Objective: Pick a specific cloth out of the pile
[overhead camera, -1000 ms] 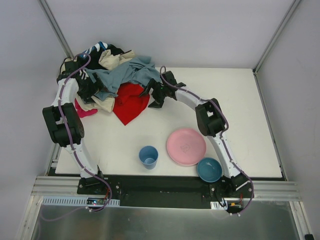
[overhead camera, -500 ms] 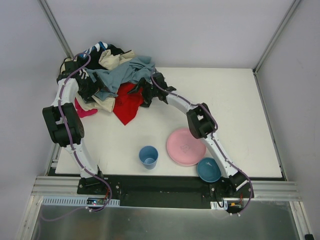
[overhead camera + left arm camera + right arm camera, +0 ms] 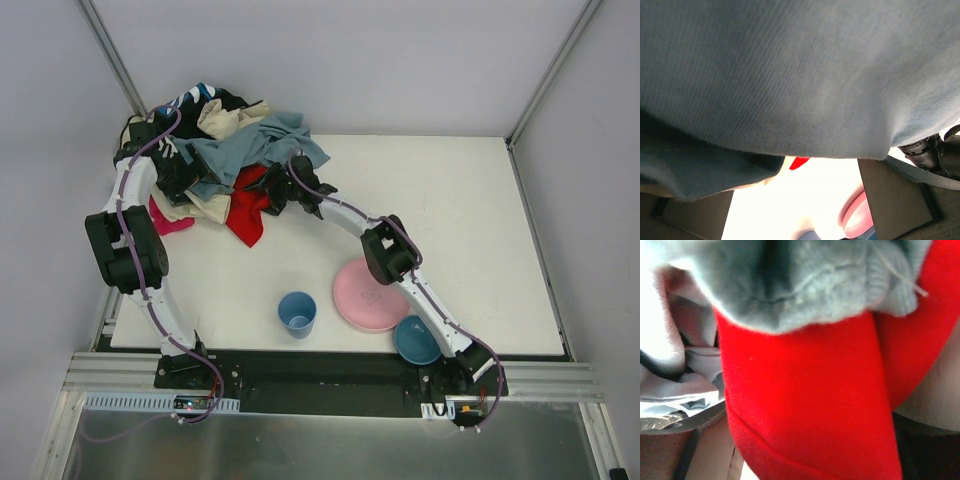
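Note:
The red cloth (image 3: 246, 214) lies bunched at the front edge of the pile (image 3: 222, 140), partly under a grey-blue garment (image 3: 250, 150). My right gripper (image 3: 273, 191) is pressed against the cloth's right side. In the right wrist view the red cloth (image 3: 810, 390) fills the space between my fingers (image 3: 702, 450), with the grey-blue garment (image 3: 805, 280) above it. My right gripper (image 3: 810, 460) is closing. My left gripper (image 3: 185, 172) sits in the pile's left side; it is open (image 3: 795, 215), with the grey-blue garment (image 3: 790, 75) draped over it.
A pink plate (image 3: 370, 293), a blue cup (image 3: 297, 313) and a blue bowl (image 3: 418, 340) stand at the front of the table. A small magenta cloth (image 3: 170, 222) lies at the pile's left front. The plate's edge (image 3: 855, 220) shows in the left wrist view.
My right gripper has moved left into the red cloth, which has been pushed left and bunched narrower against the pile. The left arm has not moved.

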Controlling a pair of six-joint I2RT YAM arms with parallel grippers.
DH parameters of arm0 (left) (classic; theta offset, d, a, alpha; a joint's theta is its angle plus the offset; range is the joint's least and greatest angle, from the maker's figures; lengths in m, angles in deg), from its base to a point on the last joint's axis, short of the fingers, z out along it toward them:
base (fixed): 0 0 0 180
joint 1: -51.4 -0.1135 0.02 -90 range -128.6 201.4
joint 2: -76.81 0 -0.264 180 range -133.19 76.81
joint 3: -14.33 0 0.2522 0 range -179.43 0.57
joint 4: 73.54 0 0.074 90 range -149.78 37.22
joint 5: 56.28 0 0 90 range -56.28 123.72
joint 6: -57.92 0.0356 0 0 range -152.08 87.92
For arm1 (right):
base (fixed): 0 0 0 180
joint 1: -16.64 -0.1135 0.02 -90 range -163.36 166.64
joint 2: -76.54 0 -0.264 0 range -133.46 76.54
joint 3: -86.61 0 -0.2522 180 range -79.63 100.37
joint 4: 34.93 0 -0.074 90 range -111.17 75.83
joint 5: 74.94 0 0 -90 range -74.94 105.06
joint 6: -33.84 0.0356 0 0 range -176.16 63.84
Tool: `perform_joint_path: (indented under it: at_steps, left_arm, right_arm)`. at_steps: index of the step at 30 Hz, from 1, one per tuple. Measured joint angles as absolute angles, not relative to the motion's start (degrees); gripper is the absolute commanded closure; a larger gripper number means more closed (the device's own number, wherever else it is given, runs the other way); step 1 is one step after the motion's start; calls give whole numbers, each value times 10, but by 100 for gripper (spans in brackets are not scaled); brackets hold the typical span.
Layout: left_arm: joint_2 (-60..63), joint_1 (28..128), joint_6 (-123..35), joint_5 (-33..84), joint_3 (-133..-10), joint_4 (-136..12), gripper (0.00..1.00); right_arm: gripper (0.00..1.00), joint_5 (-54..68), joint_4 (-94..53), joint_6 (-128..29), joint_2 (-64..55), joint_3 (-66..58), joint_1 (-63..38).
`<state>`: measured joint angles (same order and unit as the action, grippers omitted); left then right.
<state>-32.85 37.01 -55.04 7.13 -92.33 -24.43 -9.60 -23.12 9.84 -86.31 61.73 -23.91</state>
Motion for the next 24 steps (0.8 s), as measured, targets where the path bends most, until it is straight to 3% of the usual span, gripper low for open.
perform_joint_path:
  at_steps: [2, 6, 10, 24]
  left_arm:
    - [-329, 370, -551, 71, -923, -245, 5]
    - [-329, 368, -551, 71, -923, -246, 6]
    - [-329, 367, -551, 71, -923, -246, 6]
    - [-329, 367, -551, 70, -923, -247, 6]
  right_arm:
    - [43, -85, -238, 107, -868, 619, -245]
    - [77, -74, -245, 115, -876, 619, -250]
    - [97, -73, -257, 130, -882, 617, -251]
    - [99, -79, -292, 100, -842, 537, -247]
